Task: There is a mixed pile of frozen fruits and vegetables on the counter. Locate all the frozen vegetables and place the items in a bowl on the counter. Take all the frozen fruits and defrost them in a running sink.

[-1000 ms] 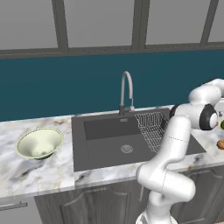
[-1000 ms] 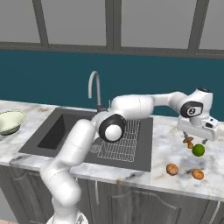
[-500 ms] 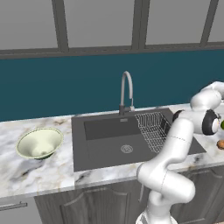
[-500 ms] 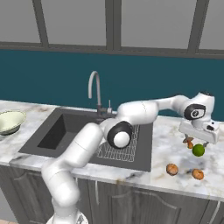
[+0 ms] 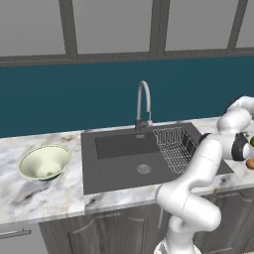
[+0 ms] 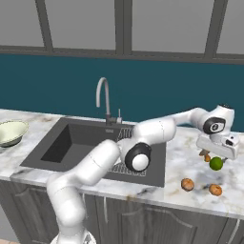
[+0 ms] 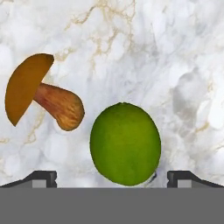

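Claw point(image 7: 112, 177) spread wide directly above green ball point(image 7: 125, 143), fingertips flanking it for pickup; mushroom point(image 7: 39, 94) alongside on marble worktop point(image 7: 175, 52).

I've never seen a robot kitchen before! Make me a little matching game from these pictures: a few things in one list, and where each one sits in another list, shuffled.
Things:
1. green ball
2. bowl
3. wire rack
4. mushroom

Places:
A. inside the sink
B. on the counter, left of the sink
C. between the gripper fingertips in the hand view
D. lying on the marble beside the green ball

Pairs: 1-C, 2-B, 3-A, 4-D
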